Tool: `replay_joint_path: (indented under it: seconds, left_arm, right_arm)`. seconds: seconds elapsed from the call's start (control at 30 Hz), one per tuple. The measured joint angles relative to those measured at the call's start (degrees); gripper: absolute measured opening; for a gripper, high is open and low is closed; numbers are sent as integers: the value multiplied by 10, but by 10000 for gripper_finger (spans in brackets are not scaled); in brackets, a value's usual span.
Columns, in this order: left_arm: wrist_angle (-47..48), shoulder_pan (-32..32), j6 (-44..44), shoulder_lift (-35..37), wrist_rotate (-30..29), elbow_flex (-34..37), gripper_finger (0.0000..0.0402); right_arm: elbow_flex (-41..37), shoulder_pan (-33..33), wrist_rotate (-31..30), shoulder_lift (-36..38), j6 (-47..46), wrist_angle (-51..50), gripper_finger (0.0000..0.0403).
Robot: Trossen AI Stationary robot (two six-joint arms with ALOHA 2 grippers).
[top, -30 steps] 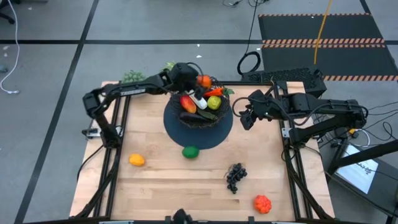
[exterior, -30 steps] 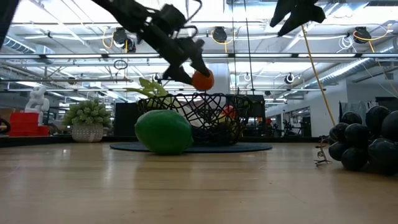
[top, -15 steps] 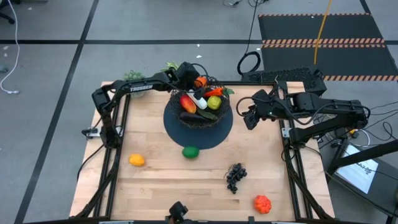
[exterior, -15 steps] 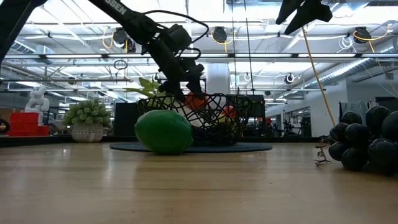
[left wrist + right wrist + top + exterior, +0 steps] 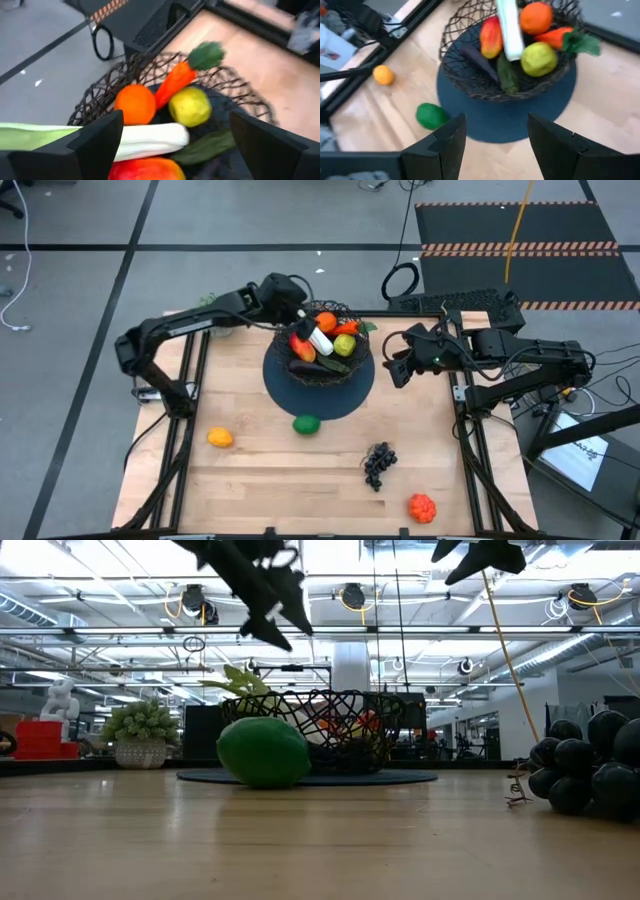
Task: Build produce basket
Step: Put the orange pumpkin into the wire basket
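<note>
Basket (image 5: pixel 318 370) w/ 7 items; 4 produce pcs on table (image 5: pixel 250 480).

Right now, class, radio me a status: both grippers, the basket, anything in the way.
Left gripper open, empty, above basket rim. Right gripper open, waiting right of it. Orange in basket; lime, grapes still on table. Nothing blocking.

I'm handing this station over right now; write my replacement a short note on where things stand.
Left claw: open, empty, above the black wire-mesh basket's far-left rim.
Right claw: open, empty, waiting right of the basket.
Already inside: round orange, carrot, yellow-green lemon, white-green leek, red-yellow mango.
Left on the wooden table: green lime, small yellow-orange fruit, dark grapes, bumpy red-orange fruit.
</note>
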State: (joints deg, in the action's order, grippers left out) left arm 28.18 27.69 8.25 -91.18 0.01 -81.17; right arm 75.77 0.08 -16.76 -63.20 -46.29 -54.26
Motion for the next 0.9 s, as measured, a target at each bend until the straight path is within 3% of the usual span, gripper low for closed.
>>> replay_joint_path:
  seconds: [0.23, 0.47, 0.73, 0.9]
  left_arm:
    - [89, -28, 53, 80, 2, 0, 326]
    - [177, -82, 184, 132, 30, 0, 287]
    - [194, -230, 336, 157, 17, 1, 241]
    - [185, -352, 416, 156, -14, 1, 218]
  right_arm:
    - [0, 12, 79, 0, -57, -2, 200]
    - [0, 80, 86, 0, -71, -8, 200]
    - [0, 160, 111, 0, -102, -40, 200]
    - [0, 230, 89, -4, -126, -44, 200]
